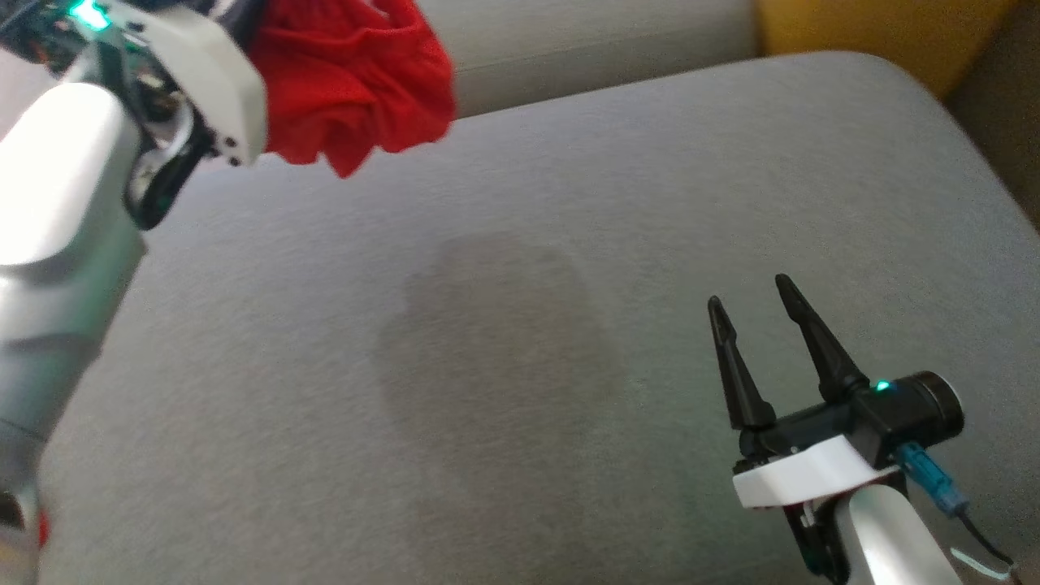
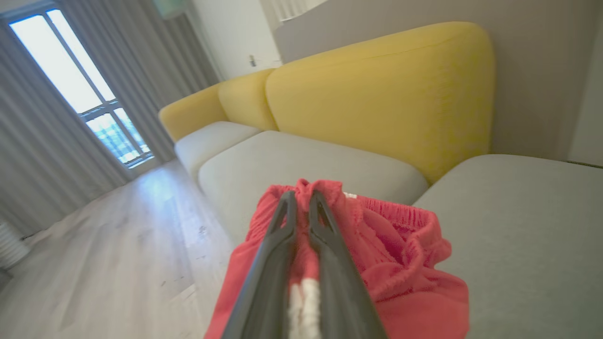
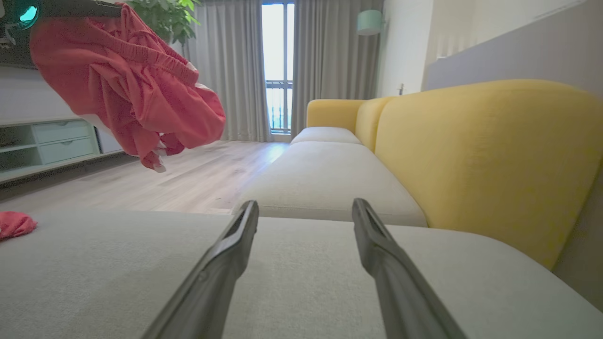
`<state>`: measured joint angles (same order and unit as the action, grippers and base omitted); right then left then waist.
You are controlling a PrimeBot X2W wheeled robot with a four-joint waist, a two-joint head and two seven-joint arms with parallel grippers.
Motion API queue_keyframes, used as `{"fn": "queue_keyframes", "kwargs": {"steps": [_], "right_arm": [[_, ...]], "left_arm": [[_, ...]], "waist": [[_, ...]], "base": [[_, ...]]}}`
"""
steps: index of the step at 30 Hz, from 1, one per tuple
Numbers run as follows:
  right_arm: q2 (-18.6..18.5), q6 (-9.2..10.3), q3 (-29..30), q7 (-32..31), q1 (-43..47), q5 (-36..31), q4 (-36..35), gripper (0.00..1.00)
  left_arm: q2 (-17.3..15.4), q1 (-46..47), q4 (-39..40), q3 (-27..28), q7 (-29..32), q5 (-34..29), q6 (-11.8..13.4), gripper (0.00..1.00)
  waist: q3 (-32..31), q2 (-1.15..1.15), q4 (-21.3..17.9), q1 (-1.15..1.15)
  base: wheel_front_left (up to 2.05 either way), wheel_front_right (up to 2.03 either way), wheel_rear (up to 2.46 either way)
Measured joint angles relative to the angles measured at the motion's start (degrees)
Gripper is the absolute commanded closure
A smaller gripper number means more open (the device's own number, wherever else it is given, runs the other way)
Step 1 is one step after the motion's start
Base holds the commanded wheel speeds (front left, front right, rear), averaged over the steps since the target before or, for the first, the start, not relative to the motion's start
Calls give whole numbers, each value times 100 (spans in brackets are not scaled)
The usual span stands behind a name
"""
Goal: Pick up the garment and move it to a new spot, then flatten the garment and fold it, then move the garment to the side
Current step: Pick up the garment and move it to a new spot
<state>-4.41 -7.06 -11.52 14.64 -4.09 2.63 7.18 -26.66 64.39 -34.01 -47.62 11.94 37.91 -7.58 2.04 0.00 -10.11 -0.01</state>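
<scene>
Left hand [image 2: 302, 200] clamped on red garment [image 2: 405, 254], bunched cloth held above grey cushion [image 1: 487, 325], right hand [image 1: 751, 294] spread open, well apart

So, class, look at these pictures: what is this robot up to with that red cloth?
The robot's left pincer is shut on a bunched red garment and holds it in the air, clear of the grey seat cushion. The right pincer is open and holds nothing, low over the same cushion. The garment has been picked up but not yet laid down, flattened or folded.
</scene>
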Motion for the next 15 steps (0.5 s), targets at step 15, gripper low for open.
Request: {"fn": "queue_keyframes", "kwargs": {"steps": [15], "right_arm": [[68, 0, -1, 1, -526, 27, -146, 0]], "left_arm": [[862, -556, 186, -634, 64, 132, 52, 100]], "waist": [[753, 0, -1099, 2]], "base": [[0, 0, 0]]}}
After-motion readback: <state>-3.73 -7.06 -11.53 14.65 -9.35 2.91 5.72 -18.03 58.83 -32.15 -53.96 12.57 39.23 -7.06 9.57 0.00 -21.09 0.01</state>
